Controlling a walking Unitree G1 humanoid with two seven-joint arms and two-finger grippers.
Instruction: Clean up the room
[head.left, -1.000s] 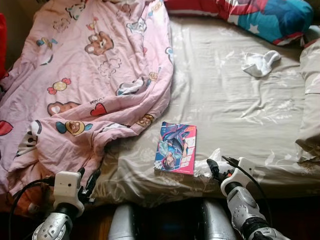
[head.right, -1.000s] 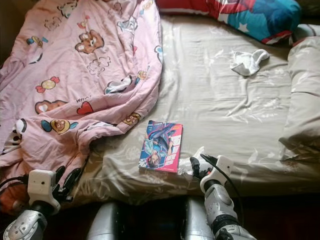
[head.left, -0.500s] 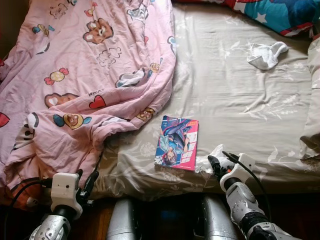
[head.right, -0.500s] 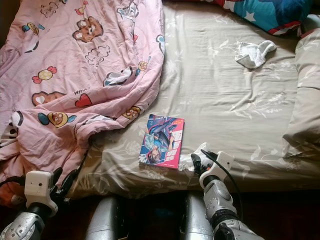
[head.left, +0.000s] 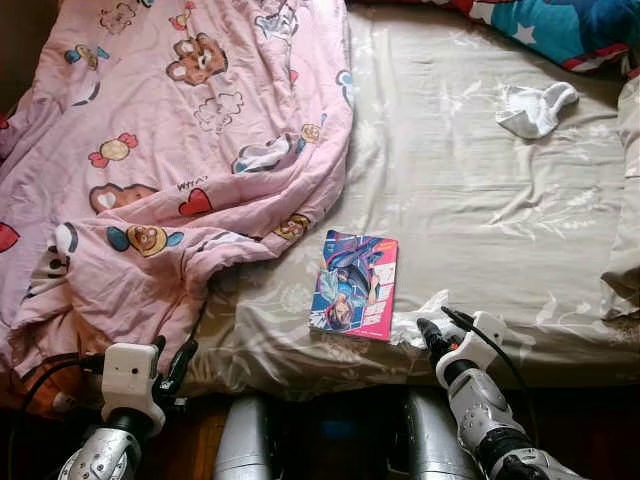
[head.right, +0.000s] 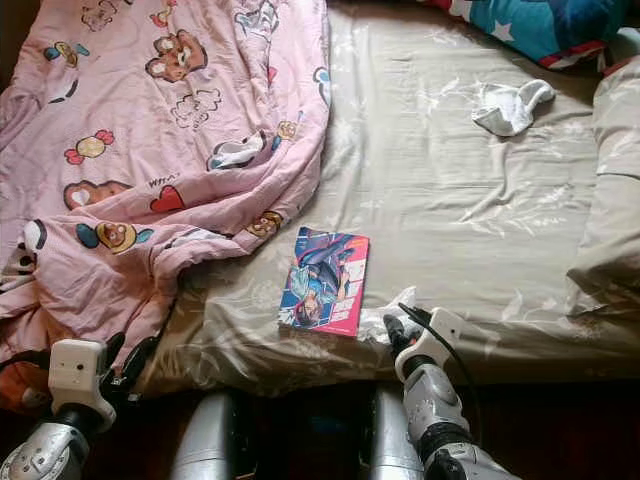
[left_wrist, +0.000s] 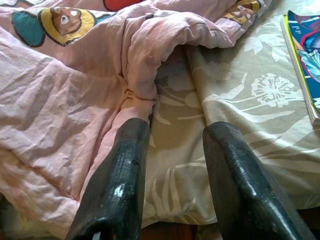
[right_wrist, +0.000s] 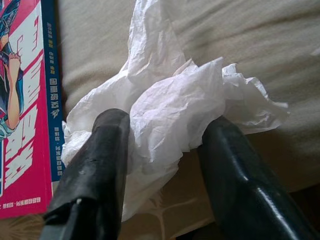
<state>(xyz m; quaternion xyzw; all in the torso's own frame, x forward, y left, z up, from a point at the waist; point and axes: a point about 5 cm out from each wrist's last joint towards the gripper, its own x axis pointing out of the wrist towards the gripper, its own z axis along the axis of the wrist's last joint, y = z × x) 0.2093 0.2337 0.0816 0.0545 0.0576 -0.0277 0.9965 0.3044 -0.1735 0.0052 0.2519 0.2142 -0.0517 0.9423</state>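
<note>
Little has shifted in the past half second: the right gripper (right_wrist: 165, 165) has edged slightly nearer the tissue (right_wrist: 175, 112) at the bed's near edge, and the book (head.left: 354, 286) lies where it did. Its two black fingers (right_wrist: 92, 170) now stand spread on either side of the one crumpled white tissue, which sits between them, though whether they yet press it cannot be told. One bright manga book rests flat on the beige sheet (head.left: 470, 190), just beside the tissue at its 9 o'clock. One pink cartoon-print quilt (head.left: 150, 160) is bunched over the bed's left half. One white sock (head.left: 535, 108) lies well apart, toward 1 o'clock from the book, near one red-and-blue pillow (head.left: 560, 25) at the far edge. The left gripper (left_wrist: 172, 170) hovers at the bed's near edge, fingers apart and empty, beside the quilt's hem.
</note>
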